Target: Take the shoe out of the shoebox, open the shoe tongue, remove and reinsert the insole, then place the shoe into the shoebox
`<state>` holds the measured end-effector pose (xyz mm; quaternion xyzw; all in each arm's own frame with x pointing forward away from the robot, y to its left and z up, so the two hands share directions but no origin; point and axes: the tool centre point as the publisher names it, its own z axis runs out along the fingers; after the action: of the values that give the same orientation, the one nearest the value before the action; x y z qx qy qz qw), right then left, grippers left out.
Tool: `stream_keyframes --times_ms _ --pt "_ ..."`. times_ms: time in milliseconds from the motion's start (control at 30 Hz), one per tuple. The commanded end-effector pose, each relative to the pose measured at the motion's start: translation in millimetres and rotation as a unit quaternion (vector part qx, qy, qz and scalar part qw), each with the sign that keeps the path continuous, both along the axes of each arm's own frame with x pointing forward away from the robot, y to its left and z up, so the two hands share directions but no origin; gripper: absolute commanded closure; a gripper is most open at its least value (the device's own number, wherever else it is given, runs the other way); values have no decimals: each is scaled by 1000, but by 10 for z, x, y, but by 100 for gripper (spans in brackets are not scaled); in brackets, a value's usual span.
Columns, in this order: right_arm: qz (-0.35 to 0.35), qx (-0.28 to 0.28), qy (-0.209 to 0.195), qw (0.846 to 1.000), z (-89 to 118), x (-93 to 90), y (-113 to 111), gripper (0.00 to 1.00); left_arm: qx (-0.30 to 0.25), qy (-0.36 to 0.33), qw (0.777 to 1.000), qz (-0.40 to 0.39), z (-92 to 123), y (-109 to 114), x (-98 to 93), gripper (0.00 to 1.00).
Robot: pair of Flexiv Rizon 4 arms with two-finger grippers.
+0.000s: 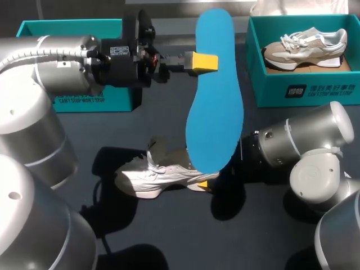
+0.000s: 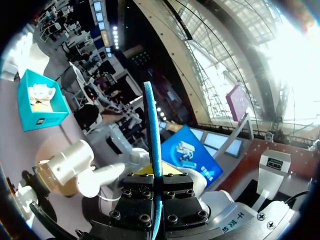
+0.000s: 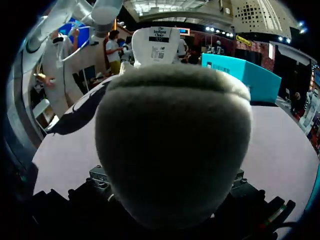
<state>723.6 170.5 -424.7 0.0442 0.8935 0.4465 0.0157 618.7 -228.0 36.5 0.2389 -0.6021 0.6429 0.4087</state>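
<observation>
1. The insole [image 1: 214, 95] is up in the air above the bench [image 1: 169, 236], with the left gripper's [image 1: 202, 62] fingers clenched on one long edge; the left wrist view shows it edge-on between them
2. It looks thin, light and floppy, so it will likely bend and sway; a hold near mid-length suits it best
3. The shoe [image 1: 157, 177] rests on the bench with its heel at the right gripper [image 1: 209, 183]; whether that gripper grasps it I cannot tell
4. The shoe's upper looks soft and its heel firmer, so the heel is probably the place to brace it
</observation>
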Motion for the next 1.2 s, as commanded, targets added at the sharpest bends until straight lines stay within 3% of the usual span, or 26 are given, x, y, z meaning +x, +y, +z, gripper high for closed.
stream_keyframes --times_ms 33,667,700,733,767,1033,1200 --pt "-1 -3 0 1000 -19 1 29 100 -1 -2 1000 -1 -20 -24 50 100" --pt "-1 -3 0 1000 -19 1 29 100 1 -1 1000 -4 -27 -34 51 100" --pt "-1 -3 0 1000 -19 1 29 71 1 -1 1000 -4 -27 -34 51 100" --pt "-1 -3 0 1000 -19 1 29 15 1 -1 1000 -4 -27 -34 51 100" --pt "-1 -3 0 1000 -19 1 29 0 1 -1 1000 -4 -27 -34 51 100" --pt "-1 -3 0 1000 -19 1 29 0 1 -1 1000 -4 -27 -34 51 100" --pt "-17 -38 -8 999 32 37 -152 0 1 -1 1000 -4 -27 -34 51 100"
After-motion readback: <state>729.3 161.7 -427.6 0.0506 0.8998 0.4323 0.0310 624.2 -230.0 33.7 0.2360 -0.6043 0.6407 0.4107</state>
